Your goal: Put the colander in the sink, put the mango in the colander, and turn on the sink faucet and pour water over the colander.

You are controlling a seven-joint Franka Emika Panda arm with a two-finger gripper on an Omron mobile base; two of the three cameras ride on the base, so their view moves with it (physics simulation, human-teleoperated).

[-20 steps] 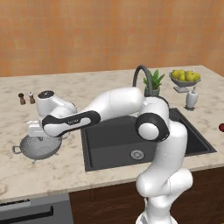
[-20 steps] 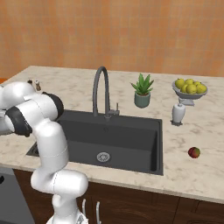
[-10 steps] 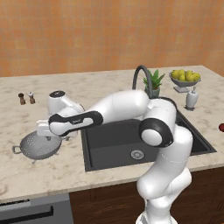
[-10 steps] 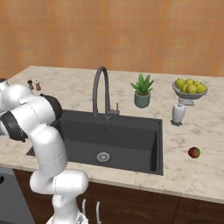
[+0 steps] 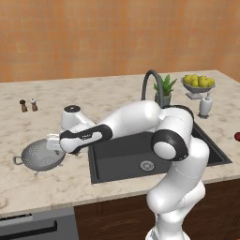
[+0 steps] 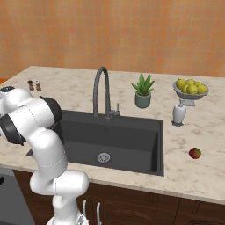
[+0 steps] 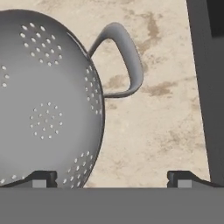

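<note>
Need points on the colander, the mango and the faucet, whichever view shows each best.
colander (image 7: 43,113): hand view, on the perforated inner bowl wall.
mango (image 6: 195,153): right base view, middle of the red fruit lying on the counter right of the sink.
faucet (image 6: 95,94): right base view, on the upright neck below the arch.

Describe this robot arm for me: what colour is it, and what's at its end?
The arm is glossy white, built of rounded tube-like segments joined by dark grey bands at the joints. A round dark cap tops the wrist. At its end are two small dark jaws. No cables show.
</note>
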